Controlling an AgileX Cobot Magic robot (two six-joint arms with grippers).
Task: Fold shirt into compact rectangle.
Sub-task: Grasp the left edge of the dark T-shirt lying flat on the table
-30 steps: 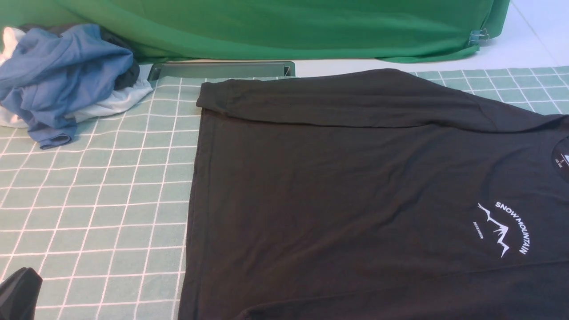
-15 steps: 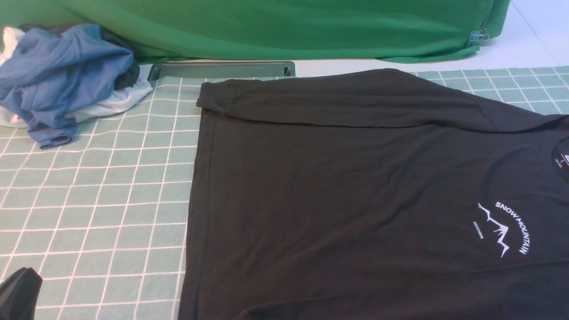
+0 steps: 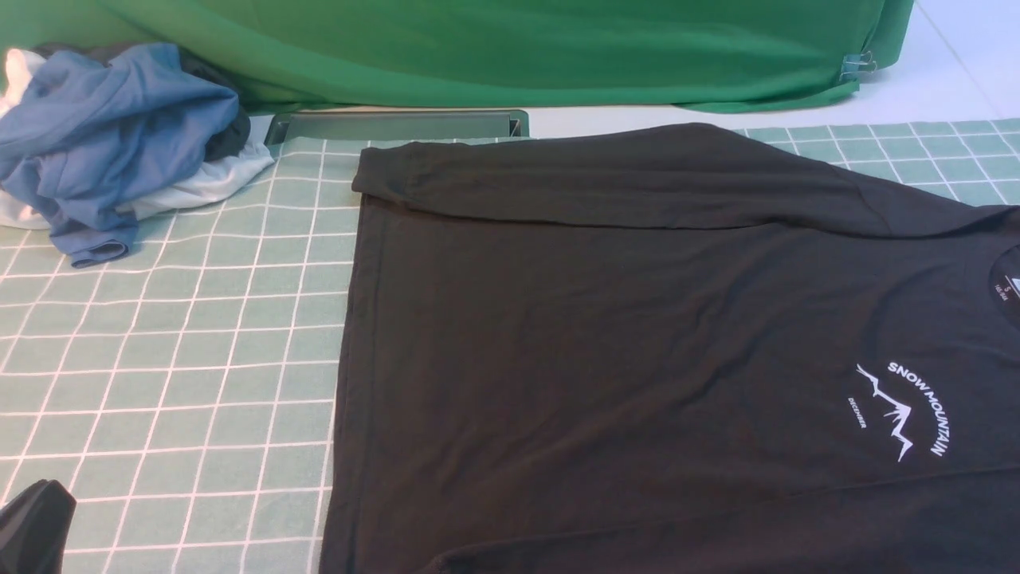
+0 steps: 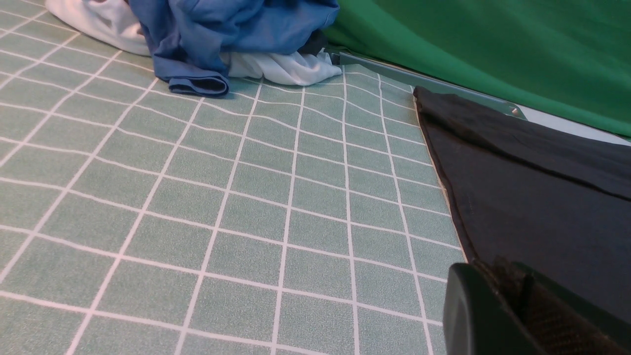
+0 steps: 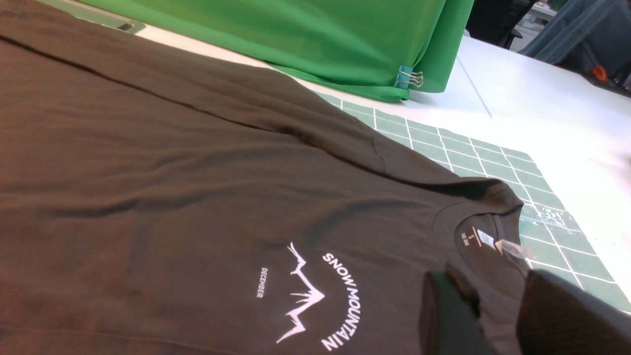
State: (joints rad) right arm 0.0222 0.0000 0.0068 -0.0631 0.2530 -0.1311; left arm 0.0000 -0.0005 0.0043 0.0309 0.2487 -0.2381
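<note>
Left hand (image 4: 498, 277): fingers pressed together, nothing between them. It sits low over the green grid mat (image 3: 183, 359), on the hem side of the shirt (image 3: 637, 335) and apart from the cloth. Only its dark edge shows in the front view.

Right hand (image 5: 495, 283): fingers spread, over the shirt just beside the collar (image 5: 485, 231). Cannot tell whether it touches the cloth.

Shirt: black soft knit, lying flat and chest-up on the mat, from the centre to the right of the surface (image 3: 956, 80). Hem toward the robot's left, collar toward its right. A band of cloth along the far edge is folded in over the body. Shallow wrinkles cross the body.

White print (image 3: 904, 410): "SNOW MOUNTAIN" arc, jagged mountain line, small "DECEMBER".

Crumpled blue and white garments (image 3: 111, 135) lie at far left, well apart.
</note>
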